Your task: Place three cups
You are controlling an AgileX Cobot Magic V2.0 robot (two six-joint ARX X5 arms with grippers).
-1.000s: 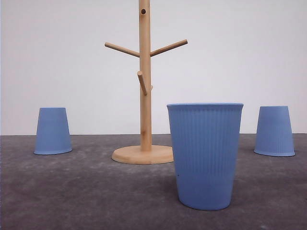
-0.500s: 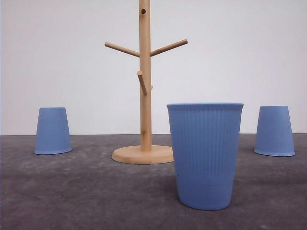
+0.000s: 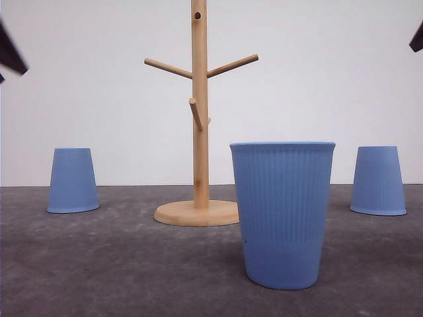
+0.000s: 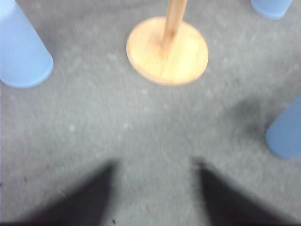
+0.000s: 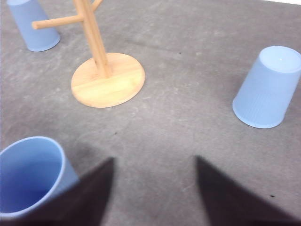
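Three light-blue ribbed cups stand on the grey table. One cup (image 3: 282,214) is upright, near the front and right of centre; it is also the cup (image 5: 30,174) beside my right gripper's fingers. The left cup (image 3: 73,179) and the right cup (image 3: 378,180) stand upside down farther back. My left gripper (image 4: 153,202) hovers open over bare table, with the left cup (image 4: 21,52) ahead of it to one side. My right gripper (image 5: 155,197) is open too and holds nothing, with the right cup (image 5: 268,87) ahead of it.
A wooden mug tree (image 3: 199,105) with angled pegs rises from a round base (image 3: 197,212) between the cups, at the table's middle. Dark arm parts show at the top left corner (image 3: 10,53) and the top right corner (image 3: 416,36). A white wall stands behind the table.
Dark parts of both arms have come into the front view's top corners. The cups and the mug tree have not moved.
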